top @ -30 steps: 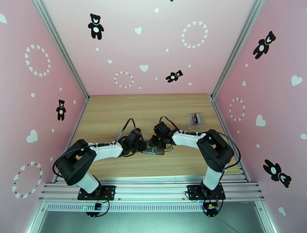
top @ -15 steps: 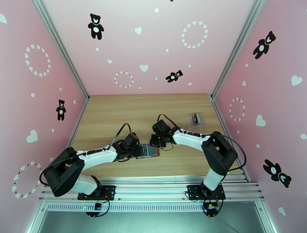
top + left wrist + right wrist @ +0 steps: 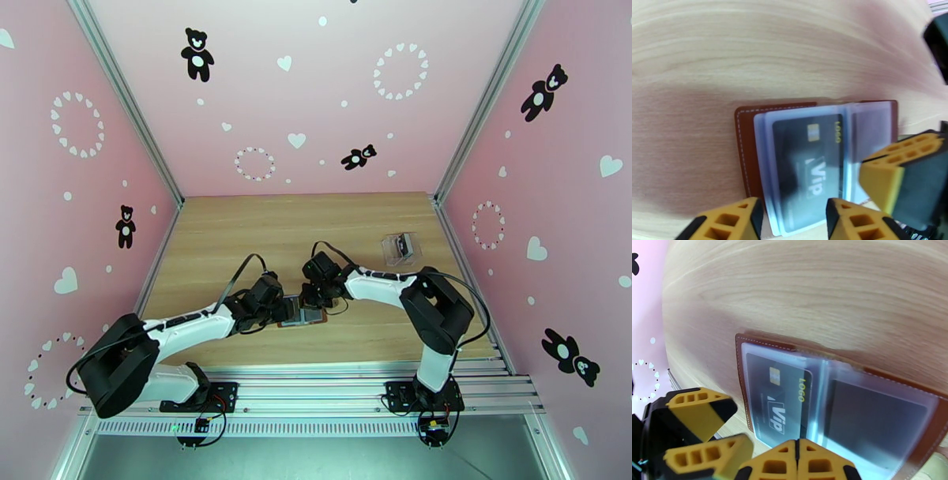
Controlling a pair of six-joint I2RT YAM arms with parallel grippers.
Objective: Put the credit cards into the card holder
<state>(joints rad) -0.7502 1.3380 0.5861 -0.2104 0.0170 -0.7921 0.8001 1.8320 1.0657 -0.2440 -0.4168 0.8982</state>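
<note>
1. The left gripper (image 3: 792, 211) has its jaws well apart, gripping nothing. The right gripper (image 3: 798, 447) is pressed closed and empty.
2. Just ahead of both lies the card holder (image 3: 743, 150), spread open: brown stitched leather with cloudy sleeves (image 3: 764, 158).
3. A dark credit card (image 3: 805, 162) marked "Vip" sits in one sleeve.
4. The neighbouring sleeve's dark contents are too blurred to read.

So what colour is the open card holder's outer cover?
Brown leather-look cover with pale stitching; right wrist view shows it best.

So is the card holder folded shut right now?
No, the card holder lies open, a VIP card showing through its clear pocket.
</note>
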